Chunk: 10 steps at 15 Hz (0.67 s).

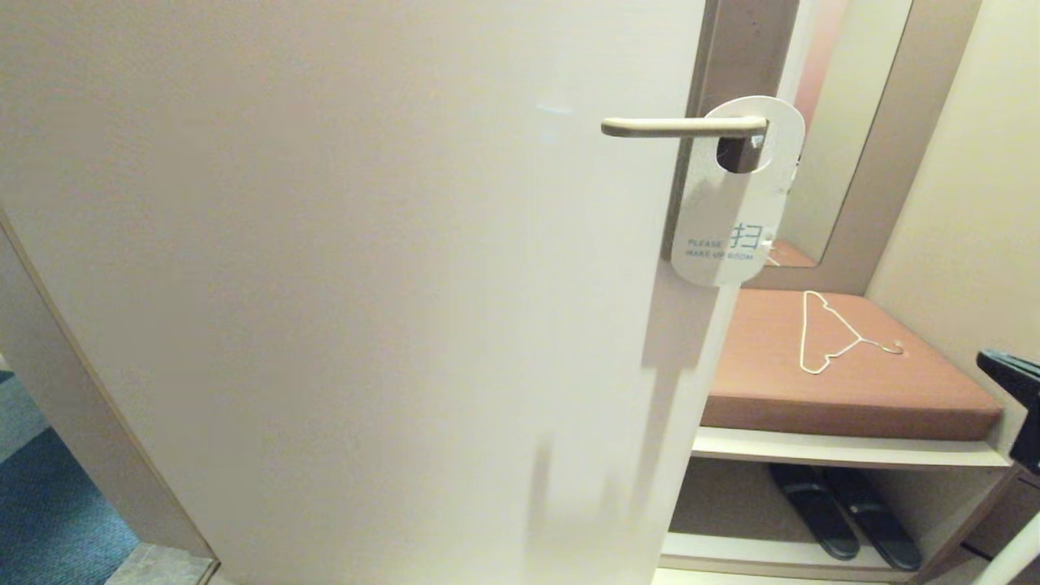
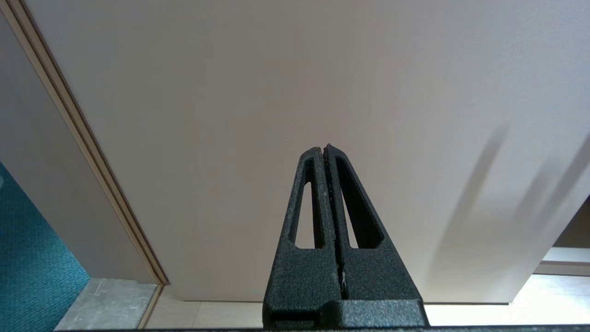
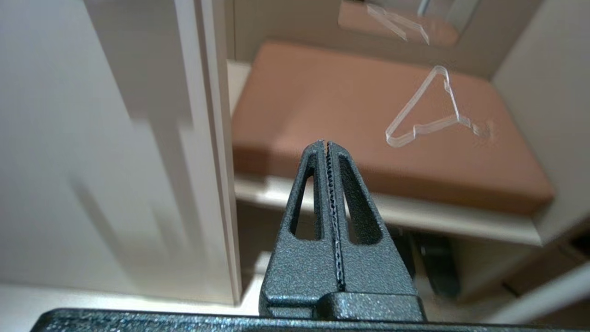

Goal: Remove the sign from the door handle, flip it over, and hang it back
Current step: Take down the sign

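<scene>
We see the right gripper [image 1: 1016, 398] cut off at the frame's edge; the sign [image 1: 735, 203] hides the door handle's [image 1: 682, 127] pivot.

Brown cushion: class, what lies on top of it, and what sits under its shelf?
A white wire hanger lies on the cushion. Below, dark slippers show; their far ends are hidden.

A thin white wire clothes hanger [image 1: 837, 331] lies flat on a brown padded bench cushion [image 1: 894, 390], near its back edge. Behind the cushion, a tall wall mirror [image 1: 845, 130] reflects it. On the open shelf below sit two dark flat items, probably slippers [image 1: 845, 512]. Teal carpet [image 1: 49, 512] covers the floor at far left.
</scene>
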Motion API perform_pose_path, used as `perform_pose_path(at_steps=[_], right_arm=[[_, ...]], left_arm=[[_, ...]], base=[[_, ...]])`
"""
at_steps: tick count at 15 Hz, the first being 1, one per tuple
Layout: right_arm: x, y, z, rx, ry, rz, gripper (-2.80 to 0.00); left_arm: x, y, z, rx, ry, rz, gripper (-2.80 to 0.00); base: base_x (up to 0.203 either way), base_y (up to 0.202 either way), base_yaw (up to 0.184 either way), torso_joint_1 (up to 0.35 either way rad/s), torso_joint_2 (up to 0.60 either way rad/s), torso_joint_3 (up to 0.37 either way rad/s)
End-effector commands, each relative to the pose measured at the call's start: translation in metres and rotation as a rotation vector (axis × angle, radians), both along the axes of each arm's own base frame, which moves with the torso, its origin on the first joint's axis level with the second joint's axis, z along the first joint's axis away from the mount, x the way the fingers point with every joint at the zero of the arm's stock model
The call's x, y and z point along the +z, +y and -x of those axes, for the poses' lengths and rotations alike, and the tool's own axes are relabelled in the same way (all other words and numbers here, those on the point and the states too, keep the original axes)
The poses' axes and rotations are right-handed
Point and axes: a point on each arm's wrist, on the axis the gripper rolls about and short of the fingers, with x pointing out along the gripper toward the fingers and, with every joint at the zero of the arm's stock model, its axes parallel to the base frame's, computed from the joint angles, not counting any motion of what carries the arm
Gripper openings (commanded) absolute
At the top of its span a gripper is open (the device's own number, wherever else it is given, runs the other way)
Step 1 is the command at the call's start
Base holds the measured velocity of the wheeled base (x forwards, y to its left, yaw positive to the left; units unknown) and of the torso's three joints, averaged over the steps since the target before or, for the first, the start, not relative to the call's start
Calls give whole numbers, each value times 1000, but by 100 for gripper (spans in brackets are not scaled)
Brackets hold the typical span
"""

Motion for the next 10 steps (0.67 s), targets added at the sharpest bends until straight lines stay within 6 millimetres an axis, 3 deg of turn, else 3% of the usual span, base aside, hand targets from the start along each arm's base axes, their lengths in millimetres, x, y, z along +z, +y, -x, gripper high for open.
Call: perform_pose_path(at_steps=[1, 5, 10], right_arm=[[-21, -6, 33, -27, -23, -1, -280], [-74, -12, 77, -61, -12, -5, -280], [-89, -10, 104, 37, -93, -36, -280]], left_arm=[[0, 0, 0, 0, 1, 0, -280], [0, 0, 0, 0, 1, 0, -280], [0, 0, 0, 0, 1, 0, -280]], base=[[0, 0, 0, 0, 0, 0], [0, 0, 0, 0, 0, 0], [0, 0, 0, 0, 0, 0]])
